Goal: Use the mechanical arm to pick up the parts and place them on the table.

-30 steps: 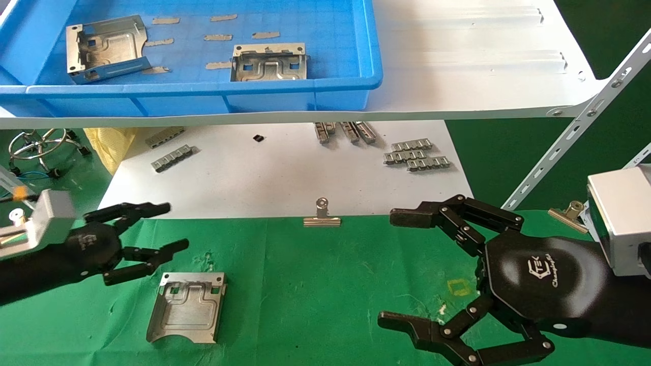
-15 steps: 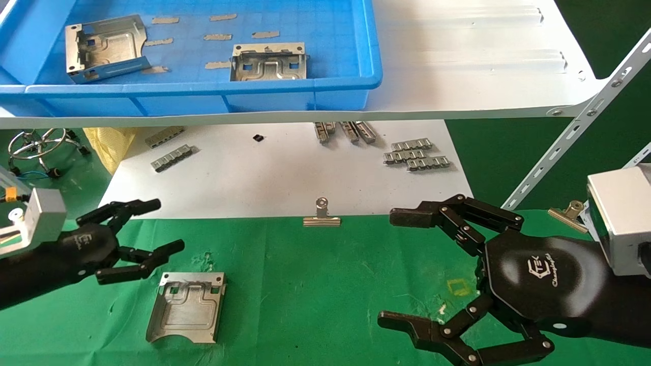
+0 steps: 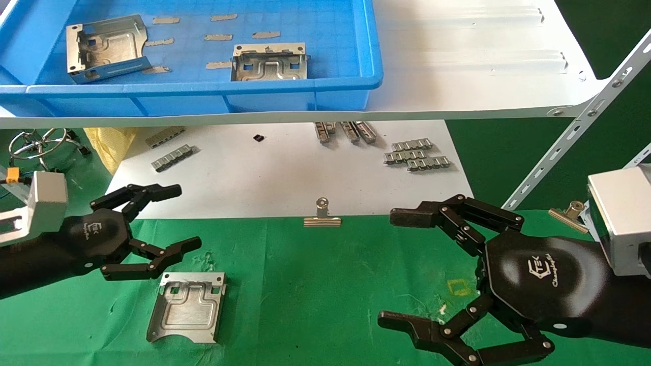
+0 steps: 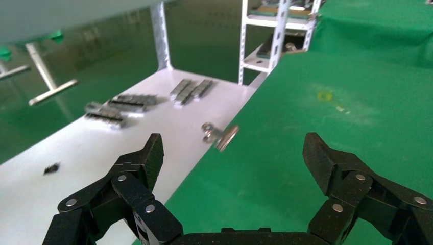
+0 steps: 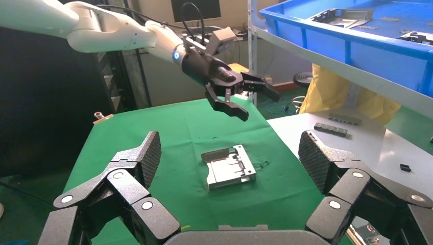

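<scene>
Your left tool [image 3: 157,229], fingers spread and empty, has lifted away from the part [image 3: 187,306] now lying on the green worktop [image 3: 325,284], so that placement looks finished.

A blue plastic tray [image 3: 325,86] sits on the white shelf board [image 3: 457,61]. Below lie grey ribbed strips [image 3: 417,153], a silver binder clip [image 3: 321,215] and yellow cloth [image 3: 107,142].
</scene>
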You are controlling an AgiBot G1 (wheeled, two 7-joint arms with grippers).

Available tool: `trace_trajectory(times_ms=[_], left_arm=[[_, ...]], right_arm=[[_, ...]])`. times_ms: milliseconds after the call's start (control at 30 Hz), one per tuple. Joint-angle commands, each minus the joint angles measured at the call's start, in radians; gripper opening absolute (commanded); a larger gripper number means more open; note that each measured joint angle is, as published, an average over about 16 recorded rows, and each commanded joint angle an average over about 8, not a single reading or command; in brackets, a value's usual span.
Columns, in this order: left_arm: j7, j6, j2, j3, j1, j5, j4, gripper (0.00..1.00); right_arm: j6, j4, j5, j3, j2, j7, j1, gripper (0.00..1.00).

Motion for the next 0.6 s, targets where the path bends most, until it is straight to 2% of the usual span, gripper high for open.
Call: trace_trajectory(times_ms=[33, 600], left_arm=[[-0.026, -0.004, -0.006, -0.012, 0.012, -0.004, -0.041, 1.00], [-0.245, -0.035, -0.057, -0.113, 0.117, -0.041, -0.388, 1.00]], right_arm=[[0.000, 0.000, 0.000, 0.000, 0.000, 0.000, 0.000, 1.00], [0.000, 0.000, 0.000, 0.000, 0.000, 0.000, 0.000, 1.00]])
